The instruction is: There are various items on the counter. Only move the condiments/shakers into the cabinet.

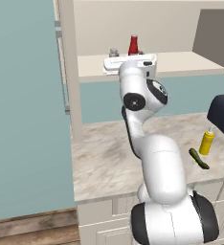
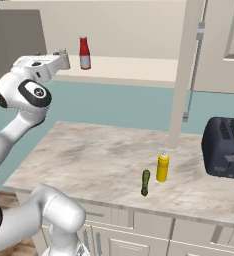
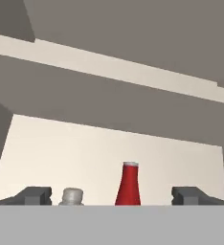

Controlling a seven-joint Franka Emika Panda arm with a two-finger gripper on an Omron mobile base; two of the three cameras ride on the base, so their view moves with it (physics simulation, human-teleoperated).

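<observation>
two of the three condiments already sit on the cabinet (image 1: 190,67) shelf: the small red bottle (image 1: 133,45) and the grey shaker (image 1: 114,52), close together but apart, with the gripper (image 3: 111,195) up at the shelf edge in front of them, jaws spread wide and nothing between them (in the hand view the fingertips (image 3: 35,195) stand well out to either side of both items). that leaves the yellow squeeze bottle (image 2: 162,167) upright on the counter (image 2: 89,155), near the front edge, with the dark green vegetable (image 2: 145,182) lying just beside it but not touching, and a dark toaster (image 2: 226,147) further along. my guess is the yellow one's next, and it looks like the easy kind: light plastic, probably a bit squishy in the wall, so a hard pinch might dent it or let it slip. i'd take it around the straight body below the shoulder, not the pointed nozzle, since the taper up there gives the pads nothing flat to sit on. it's tallish and narrow, so a sideways nudge could tip it, and the approach has to stay off the vegetable, which belongs on the counter.
</observation>
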